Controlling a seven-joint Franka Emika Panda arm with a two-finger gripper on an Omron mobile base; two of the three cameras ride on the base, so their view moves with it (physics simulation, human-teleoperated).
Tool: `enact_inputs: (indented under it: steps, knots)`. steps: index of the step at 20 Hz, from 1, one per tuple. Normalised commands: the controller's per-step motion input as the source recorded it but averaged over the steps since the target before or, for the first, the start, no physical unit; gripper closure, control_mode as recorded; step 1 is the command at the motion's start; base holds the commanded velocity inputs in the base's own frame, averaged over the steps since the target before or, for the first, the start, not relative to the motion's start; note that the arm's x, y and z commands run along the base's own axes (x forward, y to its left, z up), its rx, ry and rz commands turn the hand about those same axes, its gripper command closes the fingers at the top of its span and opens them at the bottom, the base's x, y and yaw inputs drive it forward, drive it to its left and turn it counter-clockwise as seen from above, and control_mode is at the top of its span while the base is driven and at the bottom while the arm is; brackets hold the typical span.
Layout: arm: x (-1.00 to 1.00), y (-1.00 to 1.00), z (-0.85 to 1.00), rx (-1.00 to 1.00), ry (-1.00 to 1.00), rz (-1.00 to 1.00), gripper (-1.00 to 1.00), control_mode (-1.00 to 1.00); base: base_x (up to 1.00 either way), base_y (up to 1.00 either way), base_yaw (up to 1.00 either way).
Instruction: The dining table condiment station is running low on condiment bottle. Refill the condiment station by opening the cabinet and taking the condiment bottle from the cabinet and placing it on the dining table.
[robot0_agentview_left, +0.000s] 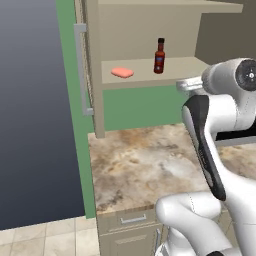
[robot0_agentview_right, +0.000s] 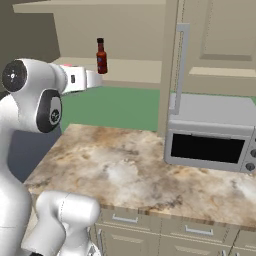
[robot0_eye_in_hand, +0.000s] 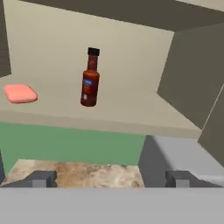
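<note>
The claw (robot0_eye_in_hand: 111, 178) stood released in the hand view, its two dark fingertips (robot0_eye_in_hand: 41, 178) wide apart low in the picture with nothing between them, well short of the bottle (robot0_eye_in_hand: 90, 78). That bottle stood upright on the beige shelf (robot0_eye_in_hand: 131, 111) of the open cabinet (robot0_eye_in_hand: 52, 39), red-brown with a black cap and a dark label with a blue patch whose writing was too small to read. A flat pink lump (robot0_eye_in_hand: 20, 93) lay on the same shelf, off to the bottle's side and apart from it. Below the shelf edge ran a green wall (robot0_eye_in_hand: 70, 142), then the marbled counter (robot0_eye_in_hand: 78, 173) and the grey top of a microwave (robot0_eye_in_hand: 175, 153); nothing stood between the claw and the bottle. In the left base view the bottle (robot0_agentview_left: 159, 56) was on the shelf with the pink lump (robot0_agentview_left: 122, 73) to its left, the cabinet door (robot0_agentview_left: 82, 70) swung open edge-on with its long silver handle (robot0_agentview_left: 80, 70), and the white arm (robot0_agentview_left: 220, 115) rose across the right side over the counter (robot0_agentview_left: 140, 160). In the right base view the bottle (robot0_agentview_right: 101, 56) stood upright just beyond the end of the arm (robot0_agentview_right: 35, 95), and the microwave (robot0_agentview_right: 212, 137) sat on the counter (robot0_agentview_right: 125, 165) to the right beneath a closed cabinet door (robot0_agentview_right: 220, 40), clear of the arm's side.
</note>
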Motion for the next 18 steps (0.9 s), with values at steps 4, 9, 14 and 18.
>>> enact_inputs:
  steps: [4, 9, 14, 18]
  knots:
    - [0.43, 0.24, 0.0, 0.43, -0.39, 0.04, -1.0, -1.0, 0.0, 0.0, 0.0]
    - [0.3, 0.0, 0.06, 0.02, -0.04, 0.0, -1.0, -1.0, 0.0, 0.0, 0.0]
    - [0.34, 0.09, 0.0, 0.0, 0.06, 0.0, -1.0, -1.0, 0.0, 0.0, 0.0]
    - [0.44, 0.01, 0.0, 0.0, 0.0, -0.01, -1.0, -1.0, 0.0, 0.0, 0.0]
